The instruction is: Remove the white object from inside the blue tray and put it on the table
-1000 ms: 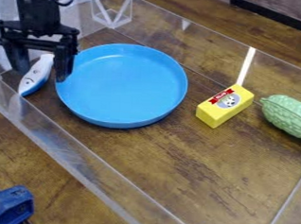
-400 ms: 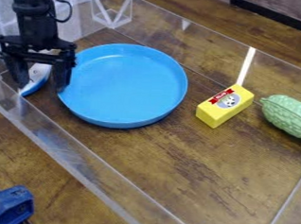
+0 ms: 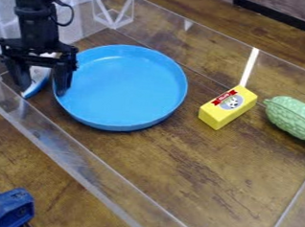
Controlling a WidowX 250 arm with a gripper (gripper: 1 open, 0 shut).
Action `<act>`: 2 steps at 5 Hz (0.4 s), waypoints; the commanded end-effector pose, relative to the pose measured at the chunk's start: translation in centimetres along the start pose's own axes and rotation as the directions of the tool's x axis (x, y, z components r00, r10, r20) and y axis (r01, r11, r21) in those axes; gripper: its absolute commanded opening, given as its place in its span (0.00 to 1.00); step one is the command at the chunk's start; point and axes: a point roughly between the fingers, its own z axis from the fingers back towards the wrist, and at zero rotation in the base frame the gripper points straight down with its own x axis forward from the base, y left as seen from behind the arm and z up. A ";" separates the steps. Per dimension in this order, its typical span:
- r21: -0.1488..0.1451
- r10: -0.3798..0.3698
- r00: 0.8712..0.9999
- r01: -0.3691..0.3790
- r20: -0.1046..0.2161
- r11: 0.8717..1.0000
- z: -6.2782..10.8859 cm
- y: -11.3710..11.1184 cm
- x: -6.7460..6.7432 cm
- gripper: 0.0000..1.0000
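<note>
Straddling the white object [image 3: 40,81], gripper [image 3: 42,84] jaws stand open at the left edge of the view. Object lies on the table [image 3: 152,173], just beside the tray [image 3: 120,87], outside its rim.

Right of the middle of the frame, we see a red label [image 3: 229,98] with pale markings on the yellow box [image 3: 228,108], but its print is too small and blurred for us to read. We can make out no legible word, brand, number or sign anywhere else in the picture.
</note>
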 end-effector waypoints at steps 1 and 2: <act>-0.004 0.041 0.999 -0.041 0.001 0.999 -1.0 0.9 0.2 1.00; -0.004 0.056 0.998 -0.056 -0.005 0.998 -1.8 0.9 0.3 1.00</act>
